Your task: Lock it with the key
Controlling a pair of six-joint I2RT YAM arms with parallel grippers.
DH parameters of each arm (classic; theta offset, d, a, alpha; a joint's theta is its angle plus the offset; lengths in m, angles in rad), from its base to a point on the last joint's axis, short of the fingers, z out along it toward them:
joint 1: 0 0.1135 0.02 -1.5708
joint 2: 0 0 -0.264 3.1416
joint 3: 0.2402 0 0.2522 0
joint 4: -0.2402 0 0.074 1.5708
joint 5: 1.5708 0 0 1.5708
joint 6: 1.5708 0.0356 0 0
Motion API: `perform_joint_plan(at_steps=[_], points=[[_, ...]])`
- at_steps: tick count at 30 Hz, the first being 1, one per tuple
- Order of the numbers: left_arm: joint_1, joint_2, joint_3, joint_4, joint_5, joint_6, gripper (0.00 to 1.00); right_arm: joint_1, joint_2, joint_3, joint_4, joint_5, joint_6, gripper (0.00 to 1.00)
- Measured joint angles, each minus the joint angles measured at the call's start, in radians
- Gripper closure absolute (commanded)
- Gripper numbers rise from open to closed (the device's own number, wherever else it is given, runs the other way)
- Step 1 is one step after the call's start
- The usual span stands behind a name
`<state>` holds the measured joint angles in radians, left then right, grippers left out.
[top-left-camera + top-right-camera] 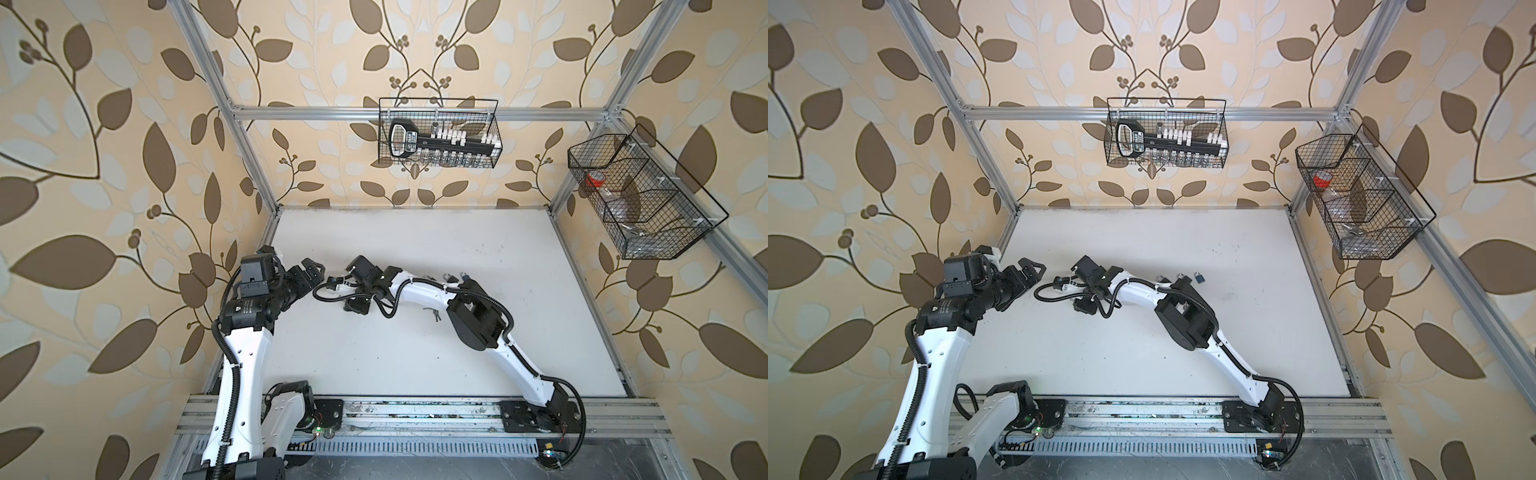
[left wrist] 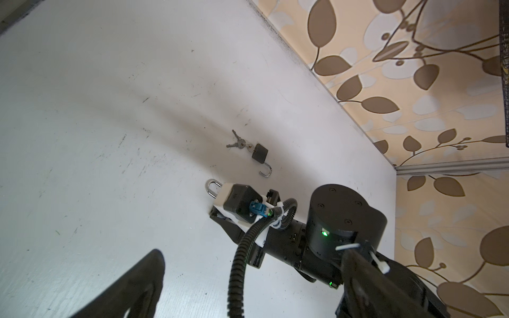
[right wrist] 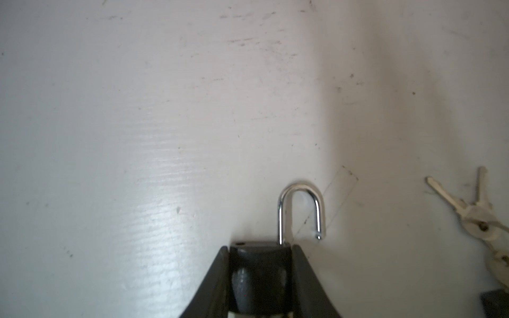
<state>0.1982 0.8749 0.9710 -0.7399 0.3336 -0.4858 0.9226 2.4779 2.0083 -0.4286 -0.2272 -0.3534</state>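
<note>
On the tabletop (image 3: 137,110), the right pincer (image 3: 260,247) gripped the padlock (image 3: 259,261) by its body, judged rigid, light and slick, shackle (image 3: 299,186) unlatched; the left pincer (image 1: 316,274) stood open.

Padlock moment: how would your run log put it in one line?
right gripper: shut on padlock | shackle: open | keys: lying on table | left gripper: open, empty

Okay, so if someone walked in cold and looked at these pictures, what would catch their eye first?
Probably the right gripper, low on the white table, fingers against the dark body of a padlock whose silver shackle stands open. Beside it lies a second open padlock with a bunch of keys at its base. The left gripper hangs wide open near the table's left edge.
</note>
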Motion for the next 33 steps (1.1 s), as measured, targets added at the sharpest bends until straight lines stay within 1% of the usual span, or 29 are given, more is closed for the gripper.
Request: perform_joint_plan(at_steps=[2, 5, 7, 12, 15, 18, 22, 25, 28, 30, 33], points=[[0.0, -0.032, 0.0, 0.002, -0.019, 0.0, 0.01, 0.0, -0.046, -0.077, 0.021, 0.001, 0.016, 0.82], [0.0, -0.093, 0.0, 0.008, -0.031, 0.0, 0.01, -0.003, -0.15, -0.244, 0.069, -0.003, 0.059, 0.84], [0.0, -0.116, 0.002, 0.009, -0.031, 0.001, 0.01, -0.009, -0.238, -0.365, 0.114, -0.011, 0.103, 0.87], [0.0, -0.121, 0.003, 0.012, -0.029, 0.006, 0.01, -0.027, -0.478, -0.622, 0.265, -0.025, 0.219, 0.93], [0.0, -0.108, 0.003, 0.026, -0.025, 0.01, 0.01, -0.04, -0.639, -0.785, 0.369, -0.02, 0.282, 1.0], [0.0, -0.079, 0.003, 0.05, 0.01, 0.008, 0.01, -0.05, -0.78, -0.929, 0.447, -0.014, 0.332, 1.0], [-0.006, -0.011, 0.003, 0.118, 0.103, -0.006, 0.01, -0.056, -0.941, -1.088, 0.509, -0.002, 0.358, 1.0], [-0.061, 0.017, -0.012, 0.181, 0.138, -0.015, 0.01, -0.06, -1.052, -1.183, 0.529, 0.019, 0.363, 1.0], [-0.17, 0.019, -0.034, 0.246, 0.172, -0.014, 0.01, -0.092, -1.153, -1.253, 0.538, 0.016, 0.376, 1.0], [-0.251, 0.029, -0.042, 0.292, 0.19, -0.014, 0.01, -0.15, -1.202, -1.282, 0.548, -0.027, 0.389, 1.0], [-0.368, 0.063, -0.053, 0.375, 0.22, -0.012, 0.02, -0.276, -1.241, -1.307, 0.571, -0.159, 0.42, 1.0]])
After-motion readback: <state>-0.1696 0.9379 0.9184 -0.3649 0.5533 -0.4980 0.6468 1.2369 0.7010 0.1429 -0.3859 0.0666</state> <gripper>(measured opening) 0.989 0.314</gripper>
